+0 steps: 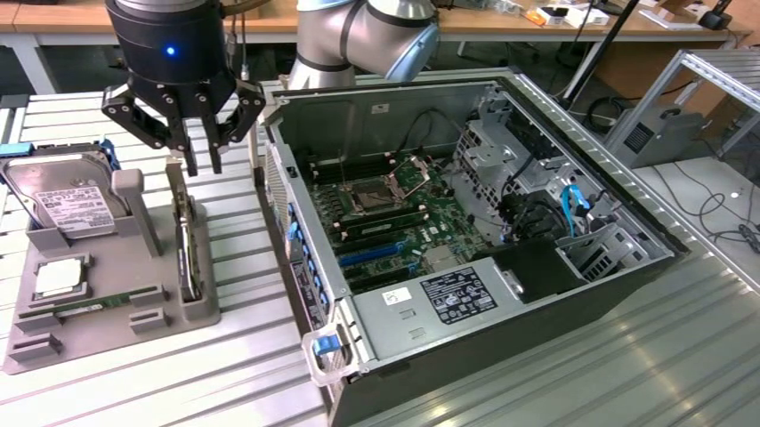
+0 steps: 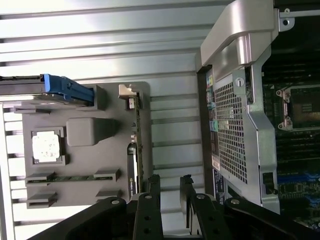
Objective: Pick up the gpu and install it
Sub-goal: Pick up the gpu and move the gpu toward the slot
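Note:
The gpu [image 1: 183,240] stands on edge in a slot of the grey holder tray [image 1: 119,334], its silver bracket at the far end. In the wrist view the gpu [image 2: 137,135] shows edge-on as a thin green strip with a black block beside it. My gripper [image 1: 203,167] hangs just above the card's middle, a little toward the exterior view's right of it. It is open, with a narrow gap and nothing between the fingers. In the wrist view my gripper [image 2: 170,179] has the card just outside the gap, beside one finger [image 2: 152,186].
On the tray also sit a silver hard drive [image 1: 74,203], a square processor chip [image 1: 57,277] and a memory stick [image 1: 105,302]. The open computer case [image 1: 570,285] lies to the exterior view's right, with its motherboard [image 1: 398,218] exposed. The table is ribbed metal.

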Robot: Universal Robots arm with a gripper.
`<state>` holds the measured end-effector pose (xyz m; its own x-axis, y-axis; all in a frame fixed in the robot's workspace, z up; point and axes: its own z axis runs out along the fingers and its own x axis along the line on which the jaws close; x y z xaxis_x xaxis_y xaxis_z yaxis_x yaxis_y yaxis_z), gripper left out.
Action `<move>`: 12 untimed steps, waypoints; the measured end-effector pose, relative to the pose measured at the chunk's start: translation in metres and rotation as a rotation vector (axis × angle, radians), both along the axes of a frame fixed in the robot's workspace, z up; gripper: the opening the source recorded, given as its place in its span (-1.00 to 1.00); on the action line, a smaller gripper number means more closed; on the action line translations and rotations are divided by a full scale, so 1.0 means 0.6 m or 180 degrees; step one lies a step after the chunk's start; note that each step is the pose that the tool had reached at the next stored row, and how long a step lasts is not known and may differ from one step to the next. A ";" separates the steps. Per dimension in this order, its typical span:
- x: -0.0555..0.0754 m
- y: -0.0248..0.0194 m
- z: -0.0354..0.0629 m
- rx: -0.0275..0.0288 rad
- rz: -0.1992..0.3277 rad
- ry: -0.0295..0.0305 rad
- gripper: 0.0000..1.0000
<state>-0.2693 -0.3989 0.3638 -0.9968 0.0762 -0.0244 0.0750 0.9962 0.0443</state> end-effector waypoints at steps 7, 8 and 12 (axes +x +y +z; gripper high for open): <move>0.000 0.0000 -0.005 0.0000 0.0000 0.0000 -0.40; 0.000 0.0000 -0.005 0.0000 0.0000 0.0000 -0.40; 0.000 0.0000 -0.008 0.0000 0.0000 0.0000 -0.40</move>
